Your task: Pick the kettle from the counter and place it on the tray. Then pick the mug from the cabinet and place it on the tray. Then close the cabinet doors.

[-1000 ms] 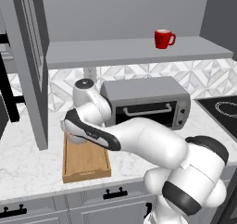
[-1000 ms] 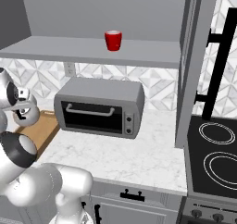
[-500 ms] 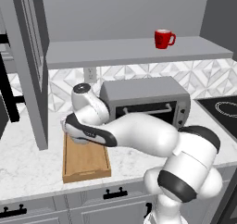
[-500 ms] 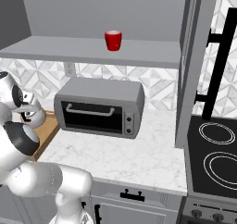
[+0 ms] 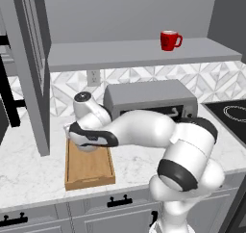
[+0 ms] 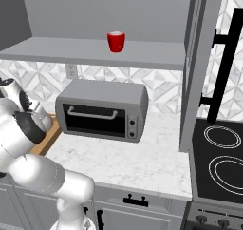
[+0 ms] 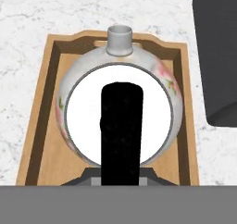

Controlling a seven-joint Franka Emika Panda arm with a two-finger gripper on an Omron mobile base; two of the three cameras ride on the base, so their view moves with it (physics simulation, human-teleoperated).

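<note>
In the hand view the kettle [image 7: 83, 121] is seen from above, round and silver-white, with its spout pointing away. Its black arched handle runs up from the bottom, where my gripper [image 7: 120, 179] is shut on it. The kettle is over the far half of the light-wood tray [image 7: 41, 126]; whether it touches the tray floor I cannot tell. From the left base my hand [image 5: 87, 139] hangs low over the tray [image 5: 91, 172] on the counter [image 5: 29, 174]. The red mug [image 5: 169, 40] [image 6: 116, 41] stands on the cabinet shelf [image 5: 125, 54]. Both cabinet doors [image 5: 31, 68] [image 6: 192, 67] stand open.
A grey toaster oven [image 5: 149, 99] [image 6: 102, 110] stands on the counter just right of the tray, close to my arm. A black cooktop [image 6: 223, 153] lies at the far right. Grey drawers with black handles [image 5: 120, 200] run below the counter.
My elbow has swung forward. The hand with the kettle has sunk a little over the tray. The mug and doors have not moved.
</note>
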